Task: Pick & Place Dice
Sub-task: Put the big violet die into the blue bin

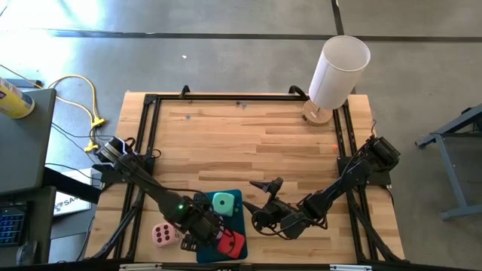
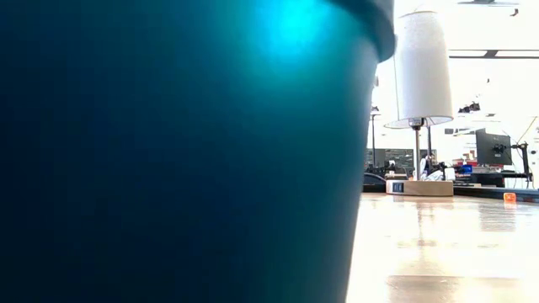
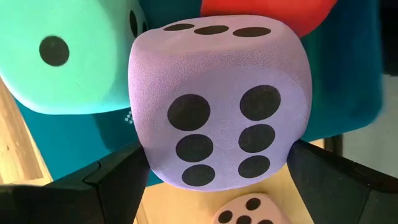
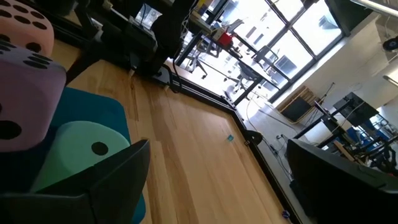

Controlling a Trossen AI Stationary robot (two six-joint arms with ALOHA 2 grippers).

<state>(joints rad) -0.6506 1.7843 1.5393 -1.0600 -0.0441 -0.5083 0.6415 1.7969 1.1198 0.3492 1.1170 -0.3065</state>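
Between the left gripper's two dark fingers sits the lilac purple die, a soft, fuzzy cube with rounded corners and black pips; the jaws stand wide and press its two sides, so it is gripped, just above the near end of the teal tray. Just past it in the left wrist view are the mint green die and the red die, both on the tray's dark teal felt-like surface; from above the mint green one lies toward the tray's far end and the red one at its near right corner, beside the left gripper. Off the tray, on the wood just to its left, rests the pale pink die. Right of the tray the right gripper hovers over bare table with its fingers spread wide and nothing between them. Underneath is a light butcher-block table of narrow wooden strips, edged by a black metal frame, with a lamp on a wooden base and a white cylindrical shade at the far right corner. Around it is grey concrete floor; the right wrist view shows tall windows and chairs beyond, and the low view is mostly filled by a teal surface close to the lens.
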